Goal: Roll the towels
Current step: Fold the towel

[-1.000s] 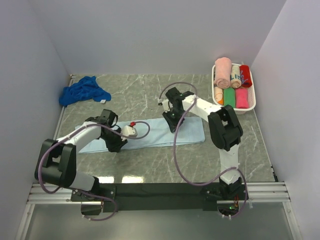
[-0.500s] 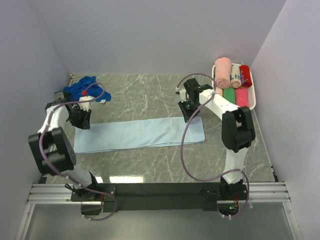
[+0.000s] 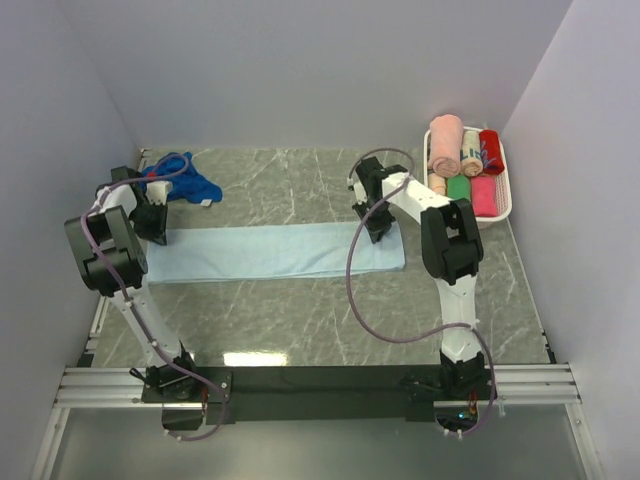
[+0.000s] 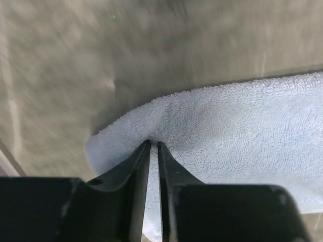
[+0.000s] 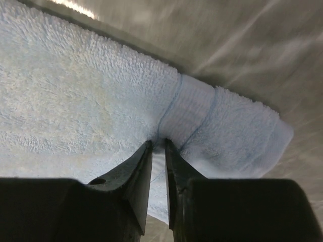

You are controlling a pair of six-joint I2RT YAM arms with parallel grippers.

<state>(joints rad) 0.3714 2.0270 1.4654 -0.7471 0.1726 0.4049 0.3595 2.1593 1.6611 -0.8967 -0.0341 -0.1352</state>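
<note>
1. Top external view: the pale blue towel (image 3: 270, 250) lies flat and stretched out left to right across the middle of the grey marble table (image 3: 300, 320).
2. Left gripper (image 3: 150, 225) is down on the towel's far left corner, with its arm reaching along the left wall.
3. Right gripper (image 3: 372, 228) sits on the far edge near the towel's right end, and its arm (image 3: 440, 235) hides part of the table beyond that end.
4. Left wrist view: the left gripper (image 4: 154, 143) has its jaws nearly together, pinching a raised fold of the pale blue towel (image 4: 242, 126) right at the corner.
5. Right wrist view: the right gripper (image 5: 158, 142) has narrow jaws nipping the pale blue towel (image 5: 75, 101) at its stitched hem band, with the corner curling up.
6. The dark blue towel (image 3: 190, 183) is crumpled in the far left corner, just behind the left gripper and apart from the pale one.
7. A white basket (image 3: 470, 224) at the far right holds rolled towels (image 3: 445, 145) in pink, green and red.
8. A purple cable (image 3: 350, 290) loops over the towel's right part.
</note>
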